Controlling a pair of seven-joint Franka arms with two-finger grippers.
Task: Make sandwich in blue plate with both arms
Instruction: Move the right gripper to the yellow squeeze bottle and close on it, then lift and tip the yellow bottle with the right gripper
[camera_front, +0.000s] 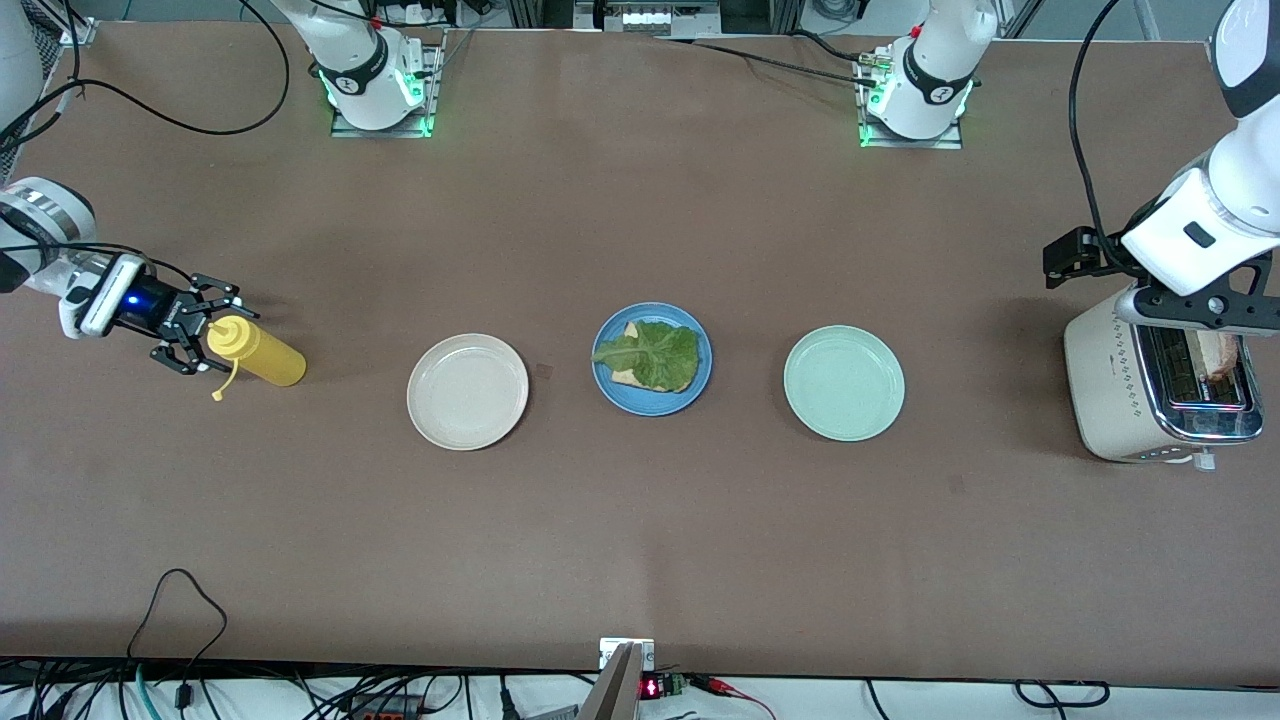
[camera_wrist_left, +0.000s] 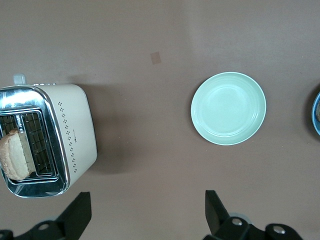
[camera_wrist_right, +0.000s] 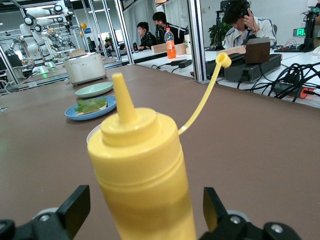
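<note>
- Toast (camera_front: 1216, 352) stands in the toaster (camera_front: 1120, 395), off to one side of the open, empty left pincer (camera_wrist_left: 145, 212).
- Right pincer (camera_front: 197, 338), open, straddles the mustard bottle (camera_front: 257, 352) without gripping it.

A lettuce leaf (camera_front: 652, 353) lies on bread in the blue plate (camera_front: 603, 383), between a cream plate (camera_front: 467, 391) and a mint plate (camera_front: 843, 383).

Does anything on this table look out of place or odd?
The yellow squeeze bottle, between the open fingers of the right claw, has its cap off the nozzle and hanging by its strap. A bread slice sticks up from the toaster off to one side of the open left claw.
</note>
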